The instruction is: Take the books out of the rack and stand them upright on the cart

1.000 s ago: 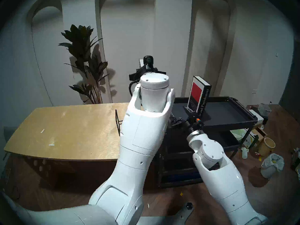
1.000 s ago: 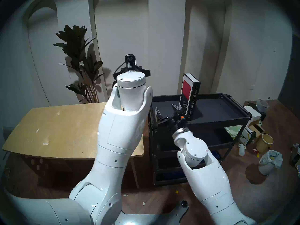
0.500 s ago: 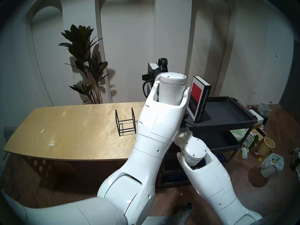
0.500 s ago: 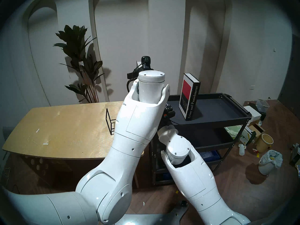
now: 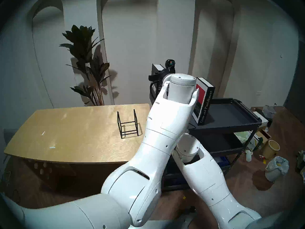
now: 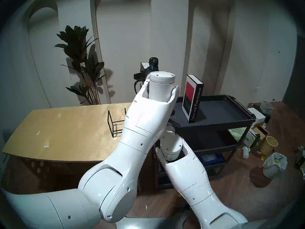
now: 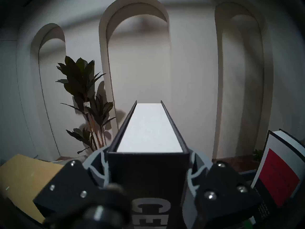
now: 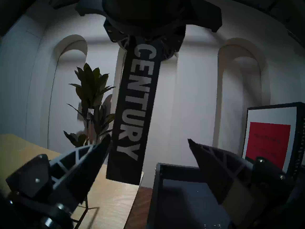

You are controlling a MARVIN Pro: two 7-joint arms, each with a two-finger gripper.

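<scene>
Two books are out of the rack (image 5: 127,124), which stands bare on the tabletop (image 5: 66,132) at frame centre-left. The left end effector (image 7: 148,174) grips the CENTURY book (image 8: 133,111) upright, top centre of the right wrist view; the right end effector (image 8: 148,146) gapes below. Crime and Punishment (image 5: 204,104) stands on the cart (image 5: 231,124), right of centre.

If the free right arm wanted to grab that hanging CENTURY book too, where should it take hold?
Probably the lower half of the CENTURY book, pinching its two flat covers from the spine side. It hangs upright with the left end effector clamping the top, so the lower half is free. The open right end effector already faces the spine from below.
</scene>
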